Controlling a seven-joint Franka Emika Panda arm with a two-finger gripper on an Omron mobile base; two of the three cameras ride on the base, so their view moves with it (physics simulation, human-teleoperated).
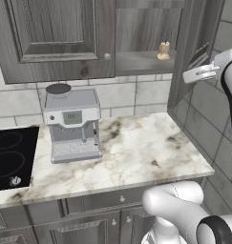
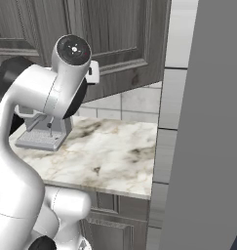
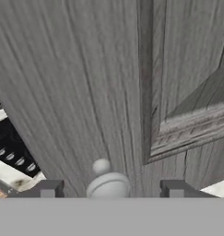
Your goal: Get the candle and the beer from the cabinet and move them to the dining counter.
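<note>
Right now the job is at the door-opening stage: the cabinet (image 1: 55, 38) has its right door (image 1: 186, 52) swung out, edge-on in the left base view, and the candle (image 1: 163, 50) sits on the shelf (image 1: 141, 62) inside, near the right end. No beer visible on the bit of shelf that shows; it may be hidden behind the shut left door, can't tell. In the hand view the gripper (image 3: 109, 189) sits right at the door's round knob (image 3: 108, 182), fingers (image 3: 46, 189) apart either side of it w/ clear gaps, so nothing is gripped. Next move, I'd judge: back off the knob, clear the door edge, then reach round into the opening for the candle w/o bumping the door. Coffee machine (image 1: 72, 124) on the worktop (image 1: 136, 147) has a small display; digits too blurry to read. No brand or label legible anywhere.
</note>
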